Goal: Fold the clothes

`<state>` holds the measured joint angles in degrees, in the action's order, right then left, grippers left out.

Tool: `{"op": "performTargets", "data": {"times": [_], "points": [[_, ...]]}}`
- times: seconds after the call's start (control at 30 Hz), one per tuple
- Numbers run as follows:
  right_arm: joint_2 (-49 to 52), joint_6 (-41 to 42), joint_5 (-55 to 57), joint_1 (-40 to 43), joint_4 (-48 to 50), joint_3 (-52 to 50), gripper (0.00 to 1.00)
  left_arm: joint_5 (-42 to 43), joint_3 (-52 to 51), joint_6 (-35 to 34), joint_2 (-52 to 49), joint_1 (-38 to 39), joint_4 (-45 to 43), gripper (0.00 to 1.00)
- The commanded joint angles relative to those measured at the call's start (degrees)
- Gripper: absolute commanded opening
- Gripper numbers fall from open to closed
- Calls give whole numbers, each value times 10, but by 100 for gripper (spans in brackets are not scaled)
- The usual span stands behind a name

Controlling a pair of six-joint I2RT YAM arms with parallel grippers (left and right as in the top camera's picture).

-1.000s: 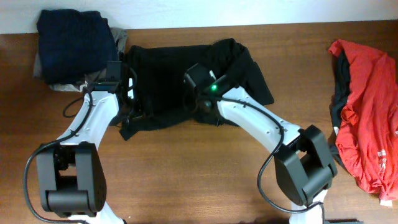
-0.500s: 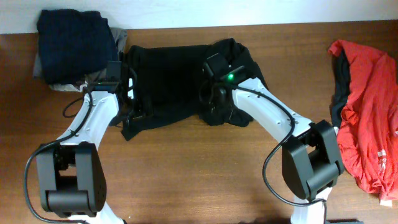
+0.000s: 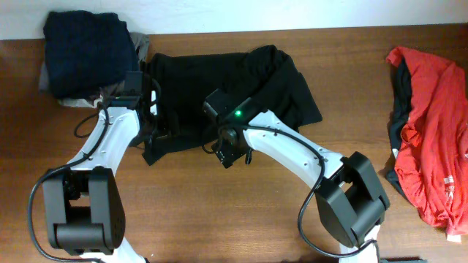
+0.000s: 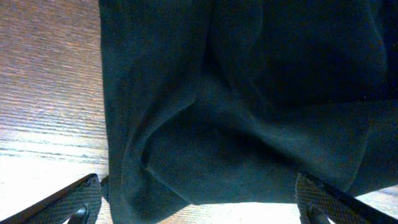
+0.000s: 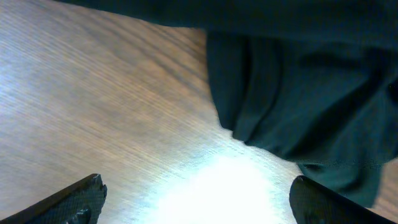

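The large black garment (image 3: 219,88) of the clothes lies spread at the table's back middle, with a bunched flap on its right side. My left gripper (image 3: 155,130) is open over its front left corner; in the left wrist view the dark cloth (image 4: 249,106) fills most of the frame and its front edge lies between the wide-apart fingertips (image 4: 68,202). My right gripper (image 3: 230,150) is open at the garment's front edge. In the right wrist view bare wood lies between the fingertips (image 5: 81,199), and the black cloth (image 5: 305,106) is ahead to the right.
A folded navy garment (image 3: 88,47) sits on a grey one (image 3: 69,98) at the back left corner. A crumpled red garment (image 3: 431,124) lies along the right edge. The brown wooden table (image 3: 219,212) is bare toward the front.
My right gripper has opened and let go of the black cloth, then swung left and toward the front, off the garment onto bare wood. The left arm has not moved.
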<state>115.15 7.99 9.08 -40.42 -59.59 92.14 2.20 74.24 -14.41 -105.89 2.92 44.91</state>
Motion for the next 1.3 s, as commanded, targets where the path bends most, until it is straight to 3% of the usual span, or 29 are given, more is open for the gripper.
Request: {"op": "performTargets", "data": {"times": [0.0,0.27,0.47,0.57,0.6,0.63,0.87,1.03,1.27], "points": [[37,-12,74,5,7,7,99,6,-2,-5,-5,1,-2,98],[81,-33,88,3,58,7,100,6,-2,-5,-5,1,-1,98],[83,-33,127,4,79,7,93,6,-2,-5,-5,1,-2,98],[84,-32,126,4,82,7,76,6,-2,-5,-5,1,-2,98],[85,-31,126,4,84,7,56,6,-2,-5,-5,1,-2,98],[85,-31,126,5,84,7,47,6,-2,-5,-5,1,-2,98],[87,-1,129,15,78,7,16,6,-2,-5,-5,1,-1,98],[84,36,153,19,54,17,4,6,-2,-5,-5,1,-1,99],[68,95,155,19,-77,109,4,6,-2,-5,-5,1,0,98]]}}
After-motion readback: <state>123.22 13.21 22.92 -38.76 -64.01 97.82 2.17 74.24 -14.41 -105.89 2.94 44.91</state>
